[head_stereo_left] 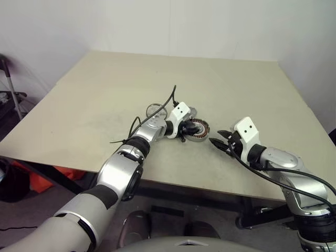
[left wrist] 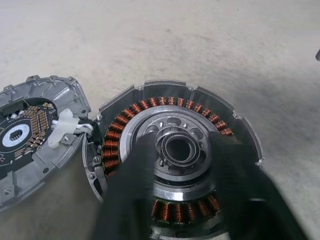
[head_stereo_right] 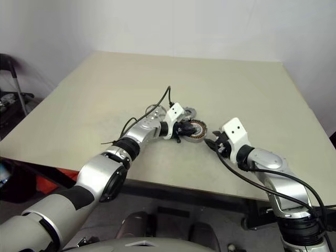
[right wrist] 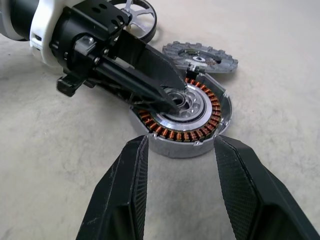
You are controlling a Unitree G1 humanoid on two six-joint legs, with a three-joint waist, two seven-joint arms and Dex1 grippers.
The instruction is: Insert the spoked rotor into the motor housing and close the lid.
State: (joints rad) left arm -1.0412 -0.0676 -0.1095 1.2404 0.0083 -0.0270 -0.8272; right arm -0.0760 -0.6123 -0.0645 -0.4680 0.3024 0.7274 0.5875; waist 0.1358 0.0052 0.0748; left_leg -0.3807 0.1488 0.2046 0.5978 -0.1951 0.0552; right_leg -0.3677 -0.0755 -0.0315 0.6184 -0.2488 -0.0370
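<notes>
A: What are the arms looking like?
B: Silver-grey shells are showing, with black bands at the joints. A white block with two dark holes is sitting on each wrist.
A: Cables?
B: Black cables are looping along both forearms. The left gripper (right wrist: pixel 167 97) and right gripper (right wrist: pixel 180 195) are wearing black, textured fingers (right wrist: pixel 125 200).

Silver motor housing (right wrist: pixel 192 127), copper windings; grey lid (right wrist: pixel 201 58); beige table (head_stereo_left: pixel 105 94).

Partly hidden parts
Left gripper (right wrist: pixel 167 100) covers the motor housing (right wrist: pixel 200 131) at ten o'clock; spoked rotor (right wrist: pixel 142 15) cut off above.
</notes>
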